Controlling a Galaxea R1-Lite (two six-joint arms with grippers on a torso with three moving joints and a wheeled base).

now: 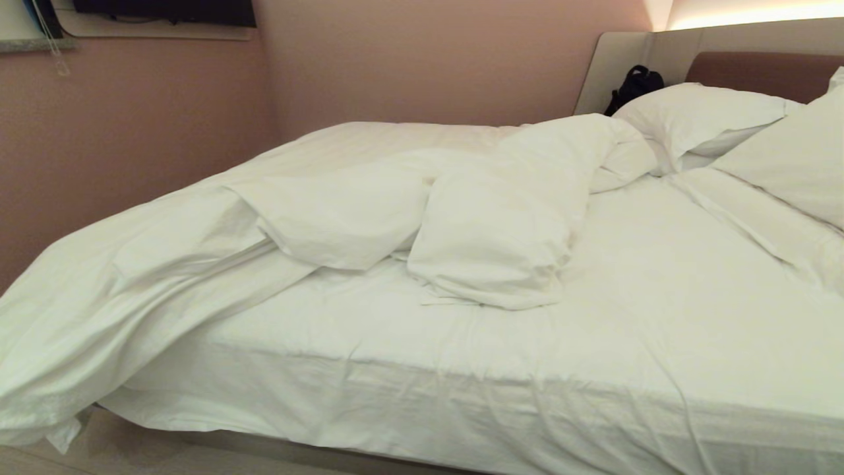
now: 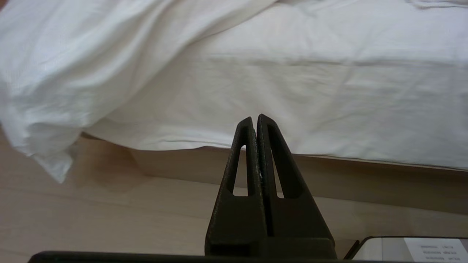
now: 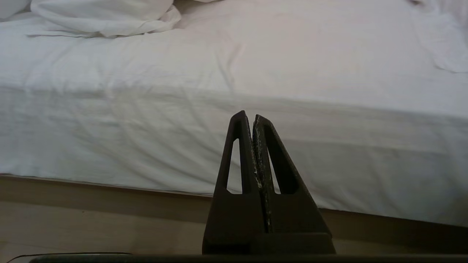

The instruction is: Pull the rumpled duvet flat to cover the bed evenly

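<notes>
- Head view: the bed (image 1: 659, 343) fills most of the frame, its white fitted sheet (image 1: 692, 297) bare across the near and right part of the mattress. The duvet (image 1: 395, 211) lies bunched in a puffy, finely creased heap along the far-left side, folded over on itself in the middle; one end spills off the left corner down to the floor (image 1: 125, 448). Two plump white pillows (image 1: 705, 115) lean at the head end on the right, in front of the padded headboard (image 1: 758, 66). A black bag (image 1: 634, 84) sits behind the farther pillow, against the headboard's pale side panel. A pink wall (image 1: 132, 132) runs close along the far side of the bed. Neither arm shows here.
- Left wrist view: the left gripper (image 2: 255, 120) hangs in front of the mattress side, its dark triangular fingers pressed together and holding nothing. Beyond it the hanging duvet corner (image 2: 44, 109) drapes over the sheet edge and reaches toward the pale wood floor (image 2: 91, 219). The bed's beige base (image 2: 365, 175) runs under the sheet.
- Right wrist view: the right gripper (image 3: 247, 117) likewise has its fingers closed and empty, apart from the bed. Smooth, lightly wrinkled sheet (image 3: 292, 73) covers the mattress ahead; a fold of duvet (image 3: 106, 16) lies at the far edge.
</notes>
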